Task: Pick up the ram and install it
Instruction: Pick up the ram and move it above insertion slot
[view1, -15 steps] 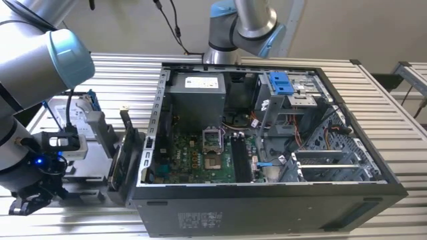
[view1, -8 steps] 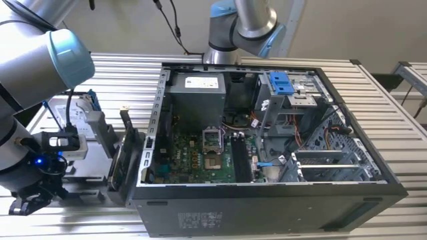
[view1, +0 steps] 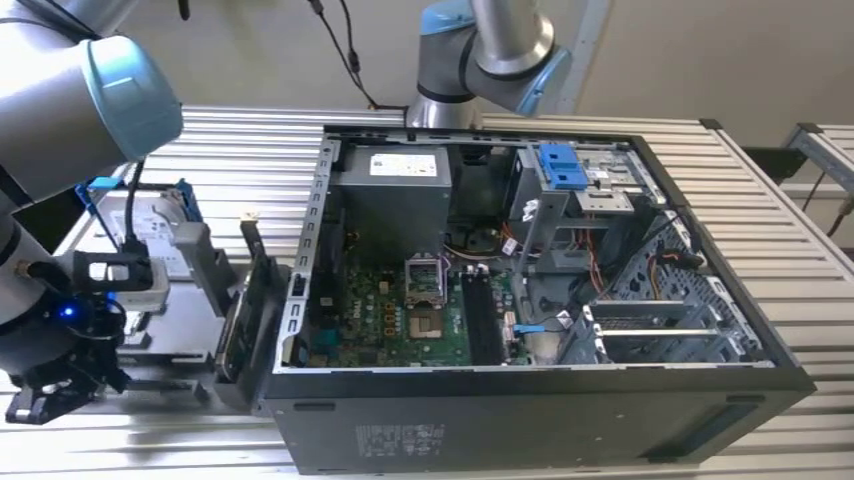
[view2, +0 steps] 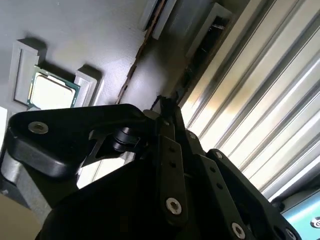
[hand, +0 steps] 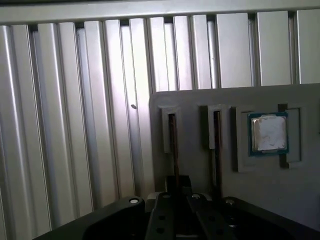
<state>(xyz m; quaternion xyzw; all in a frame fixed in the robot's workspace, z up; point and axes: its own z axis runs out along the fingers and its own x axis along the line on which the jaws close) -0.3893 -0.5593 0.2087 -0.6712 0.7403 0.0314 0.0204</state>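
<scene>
- Ribbed silver metal counter (view1: 240, 140).
- Open black computer case (view1: 534, 425) lies on its side on it.
- Grey slotted holder plate (hand: 192, 165) also rests on the ribs.

The ram (hand: 172, 145) shows edge-on in the first wrist view as a long, thin, dark brownish strip. It stands on its edge in a narrow slot of a grey holder (hand: 200, 100). It runs straight out ahead of the gripper (hand: 177, 181), with its near end right at the gripper's tip; whether they touch cannot be told. In the second wrist view the same thin edge (view2: 134, 67) stretches away from the gripper (view2: 165, 106). Its chips and label are hidden.
</scene>
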